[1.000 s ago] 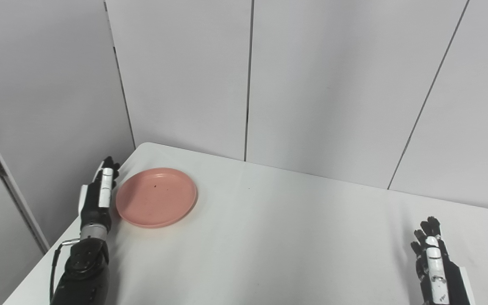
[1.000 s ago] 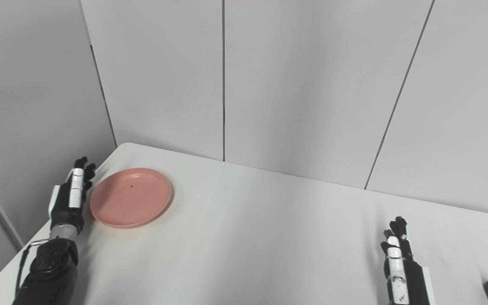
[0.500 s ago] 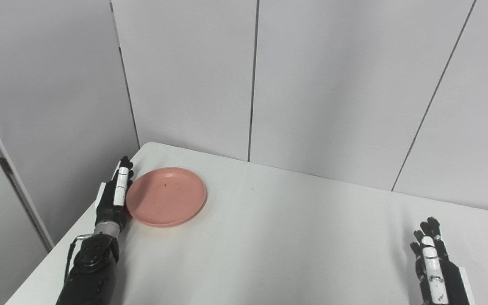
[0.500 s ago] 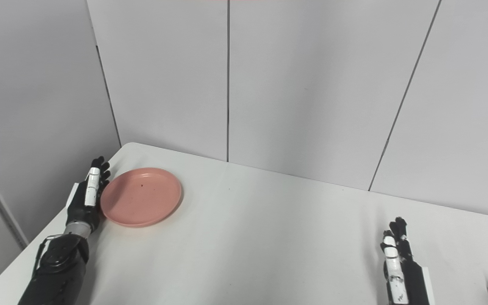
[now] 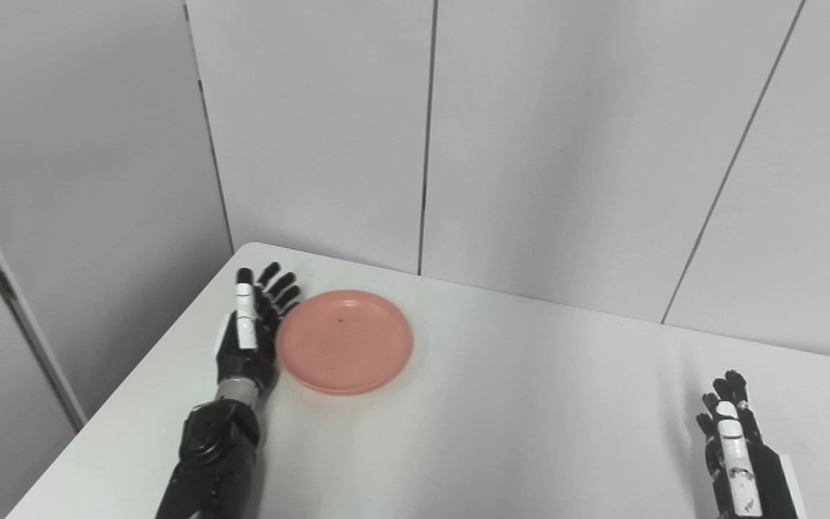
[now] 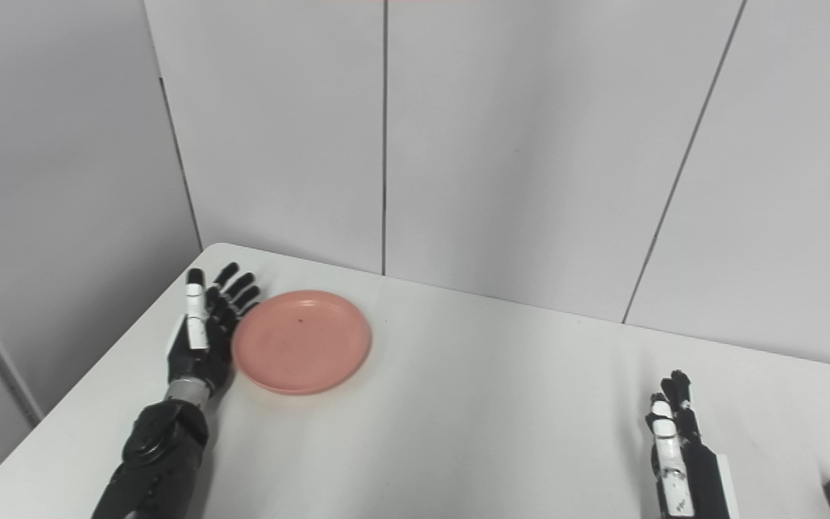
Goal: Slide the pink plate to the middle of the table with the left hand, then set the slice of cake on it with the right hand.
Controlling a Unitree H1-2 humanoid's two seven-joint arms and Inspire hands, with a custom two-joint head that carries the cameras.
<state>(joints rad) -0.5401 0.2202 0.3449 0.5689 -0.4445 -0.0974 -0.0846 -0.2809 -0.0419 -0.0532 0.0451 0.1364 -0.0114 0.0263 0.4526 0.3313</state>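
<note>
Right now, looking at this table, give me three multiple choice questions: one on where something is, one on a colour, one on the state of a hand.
1. Where is the left hand?
A. Against the plate's left rim
B. Flat on top of the plate
C. At the table's right edge

2. What colour is the plate?
A. Blue
B. Pink
C. Green

3. What is the right hand doing?
A. Holding the plate
B. Open and holding nothing
C. Pressing down on the plate

Answers: 1 A, its fingers and palm lie along the left rim. 2 B, it is plainly pink on the white table. 3 B, it rests far right with fingers extended.
</note>
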